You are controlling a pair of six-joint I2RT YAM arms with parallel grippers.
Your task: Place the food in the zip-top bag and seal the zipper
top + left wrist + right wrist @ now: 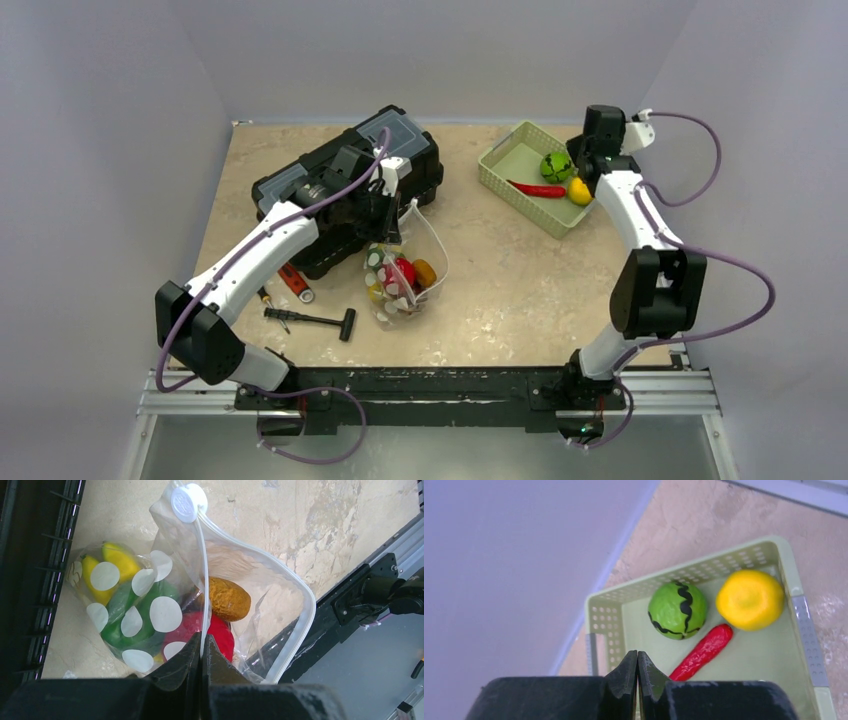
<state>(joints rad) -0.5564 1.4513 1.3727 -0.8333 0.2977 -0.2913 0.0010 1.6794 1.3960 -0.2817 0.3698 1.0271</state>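
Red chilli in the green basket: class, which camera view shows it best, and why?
The right wrist view: the red chilli appears large and close, its shape clear. The top external view shows it only as a small red sliver. The left wrist view does not show it.

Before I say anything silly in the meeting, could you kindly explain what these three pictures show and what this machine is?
It is two robot arms, left and right, bolted to the near edge of a table. The wide picture looks down from above and behind them; the other two come from a camera on each wrist. The left pincer is shut on the zipper of a dotted zip-top bag, which holds toy food in yellow, green, red and brown. The right pincer is shut and empty above a pale green basket holding a striped green ball, a red chilli and a yellow fruit. A black toolbox and hand tools also lie on the table.
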